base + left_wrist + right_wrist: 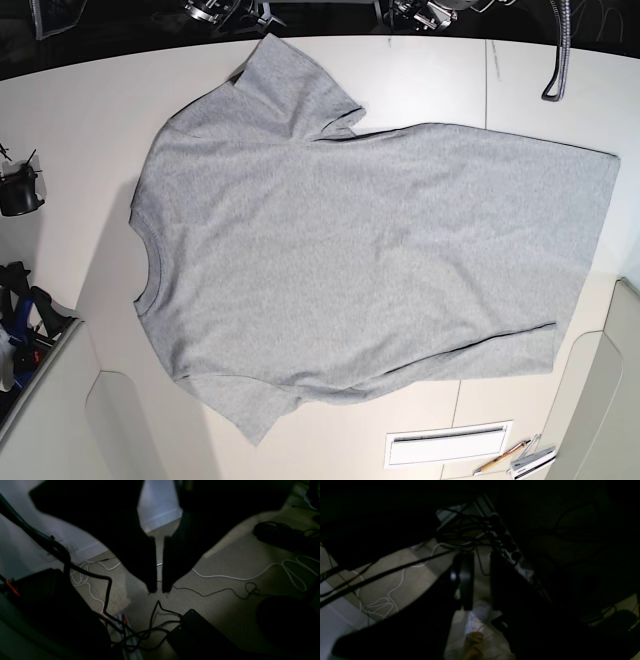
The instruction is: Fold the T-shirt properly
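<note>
The light grey T-shirt [370, 260] lies spread flat on the white table [80, 150], plain side up. Its ribbed neck [150, 270] points left and its hem [585, 260] points right. One sleeve [290, 90] is at the far edge, the other [250, 400] at the near edge. Neither gripper shows in the base view. My left gripper [159, 590] hangs over the carpet floor, its fingers almost together and holding nothing. My right gripper [481, 555] also points at the floor, with a small gap between its fingers and nothing in it.
Arm bases [230, 10] sit at the table's far edge. A black clamp [20, 190] is at the left edge, and a pen [500, 462] lies near the front. Cables [250, 577] and a black box [200, 635] lie on the floor.
</note>
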Controlling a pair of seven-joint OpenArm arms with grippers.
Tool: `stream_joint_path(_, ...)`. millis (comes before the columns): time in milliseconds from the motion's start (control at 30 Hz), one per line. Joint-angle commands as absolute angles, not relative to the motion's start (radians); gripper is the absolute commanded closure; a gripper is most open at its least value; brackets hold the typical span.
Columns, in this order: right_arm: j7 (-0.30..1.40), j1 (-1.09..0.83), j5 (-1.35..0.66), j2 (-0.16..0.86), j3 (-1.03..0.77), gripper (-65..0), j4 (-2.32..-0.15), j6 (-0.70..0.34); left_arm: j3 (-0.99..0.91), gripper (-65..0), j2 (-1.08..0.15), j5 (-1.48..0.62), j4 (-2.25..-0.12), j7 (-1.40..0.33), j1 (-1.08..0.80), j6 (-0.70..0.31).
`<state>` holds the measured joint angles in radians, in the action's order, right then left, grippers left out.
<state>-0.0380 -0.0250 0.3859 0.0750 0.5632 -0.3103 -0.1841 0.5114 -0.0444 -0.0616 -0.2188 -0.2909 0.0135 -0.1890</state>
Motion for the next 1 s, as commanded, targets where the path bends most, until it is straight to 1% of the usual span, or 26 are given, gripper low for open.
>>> stream_joint_path(0,-0.048,-0.026,0.382,0.078,0.565,-12.1,-0.317,-0.191,0.511,-4.5,-0.044,-0.064,-0.223,-0.293,0.016,-0.199)
stream_joint_path(333,-0.047,-0.031,0.382,0.083,0.565,-12.1,-0.317,-0.191,0.511,-4.5,-0.052,-0.097,-0.223,-0.293,0.014,-0.199)
stream_joint_path(500,-0.047,-0.051,0.382,0.083,0.565,-12.1,-0.317,-0.191,0.511,-4.5,-0.053,-0.143,-0.223,-0.356,0.004,-0.199)
stream_joint_path(633,-0.047,-0.067,0.382,0.089,0.565,-12.1,-0.326,-0.194,0.511,-4.5,-0.053,-0.146,-0.223,-0.356,-0.009,-0.199)
stream_joint_path(767,-0.046,-0.089,0.382,0.113,0.565,-12.1,-0.355,-0.216,0.511,-4.5,-0.056,-0.146,-0.223,-0.348,-0.026,-0.199)
stream_joint_path(967,-0.046,-0.134,0.382,0.164,0.565,-12.1,-0.445,-0.216,0.511,-4.5,-0.087,-0.146,-0.245,-0.348,-0.044,-0.199)
